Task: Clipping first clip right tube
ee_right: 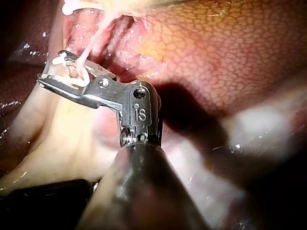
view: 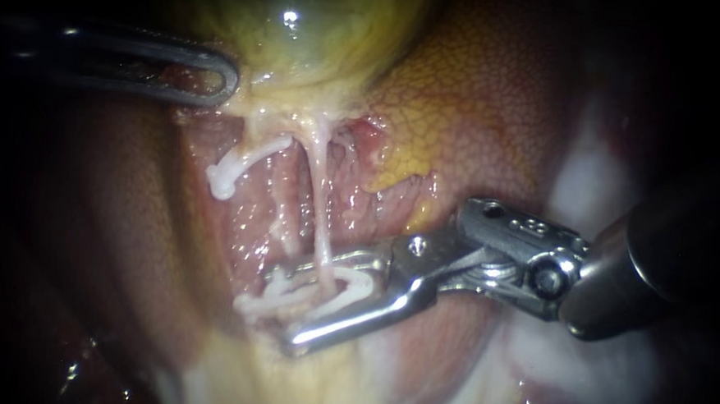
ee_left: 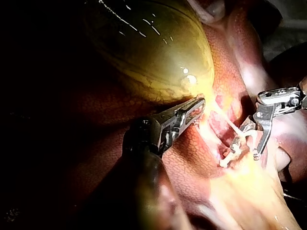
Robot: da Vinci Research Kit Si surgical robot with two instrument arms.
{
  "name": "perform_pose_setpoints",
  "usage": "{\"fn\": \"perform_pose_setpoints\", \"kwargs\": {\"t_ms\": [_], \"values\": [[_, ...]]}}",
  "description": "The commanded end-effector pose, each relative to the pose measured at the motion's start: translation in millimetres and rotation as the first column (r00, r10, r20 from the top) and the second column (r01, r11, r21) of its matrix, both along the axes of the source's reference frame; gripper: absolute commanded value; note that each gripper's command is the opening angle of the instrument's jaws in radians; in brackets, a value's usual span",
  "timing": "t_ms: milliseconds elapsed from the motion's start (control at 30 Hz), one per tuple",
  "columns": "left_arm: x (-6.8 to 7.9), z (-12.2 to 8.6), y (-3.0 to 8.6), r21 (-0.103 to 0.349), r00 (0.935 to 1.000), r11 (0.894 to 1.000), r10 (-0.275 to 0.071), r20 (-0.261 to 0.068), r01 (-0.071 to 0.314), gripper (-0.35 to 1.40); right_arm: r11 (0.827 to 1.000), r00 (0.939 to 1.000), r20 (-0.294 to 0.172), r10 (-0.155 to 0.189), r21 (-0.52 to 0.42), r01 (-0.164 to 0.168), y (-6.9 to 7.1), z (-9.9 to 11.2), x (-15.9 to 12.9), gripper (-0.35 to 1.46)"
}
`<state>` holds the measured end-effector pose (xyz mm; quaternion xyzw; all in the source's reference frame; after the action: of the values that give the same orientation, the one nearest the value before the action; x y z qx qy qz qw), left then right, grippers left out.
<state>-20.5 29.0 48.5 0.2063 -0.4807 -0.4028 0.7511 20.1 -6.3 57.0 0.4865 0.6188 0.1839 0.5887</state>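
Clip placement is in hand and not yet completed. Jaws of the right instrument [view: 282, 306] stand apart, carrying a white clip [view: 347, 296] whose limbs appear seated against both. The right tube [view: 320, 212] runs taut between them, crossing near mid-jaw. Jaws of the left instrument [view: 219, 75] are closed on pale tissue at the neck of the gallbladder [view: 303, 26], well apart from the clip. A second, shorter tube [view: 247, 159] lies beside the clip and clear of it. The liver [view: 480, 101] lies behind the jaws.

Recommendation: confirm both jaw tips show beyond the tube and that only the tube lies within. Set the clip square across it, hold traction steady, then close slowly and fully.

Risk: pale strands near the tips could be caught.
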Motion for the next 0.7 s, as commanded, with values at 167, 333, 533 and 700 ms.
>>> {"fn": "perform_pose_setpoints", "kwargs": {"t_ms": [167,333,533,700], "values": [[0.0,0.0,0.0,0.0,1.0,1.0,0.0,0.0,0.0,-0.35,1.0,1.0,0.002,0.003,0.0,-0.003,0.3,0.4,-0.1,-0.11],[0.0,0.0,0.1,0.0,1.0,1.0,0.0,0.0,0.0,-0.35,1.0,1.0,0.002,0.002,0.001,-0.002,0.4,0.5,-0.2,-0.35],[0.0,0.1,0.1,0.0,1.0,1.0,0.0,0.0,0.0,-0.35,1.0,1.0,0.006,0.007,0.0,-0.007,0.5,0.7,-0.2,-0.35],[0.0,0.1,0.1,0.0,1.0,1.0,0.0,0.0,0.0,-0.35,1.0,1.0,0.005,0.007,-0.001,-0.007,0.3,0.8,-0.2,-0.35]]}}
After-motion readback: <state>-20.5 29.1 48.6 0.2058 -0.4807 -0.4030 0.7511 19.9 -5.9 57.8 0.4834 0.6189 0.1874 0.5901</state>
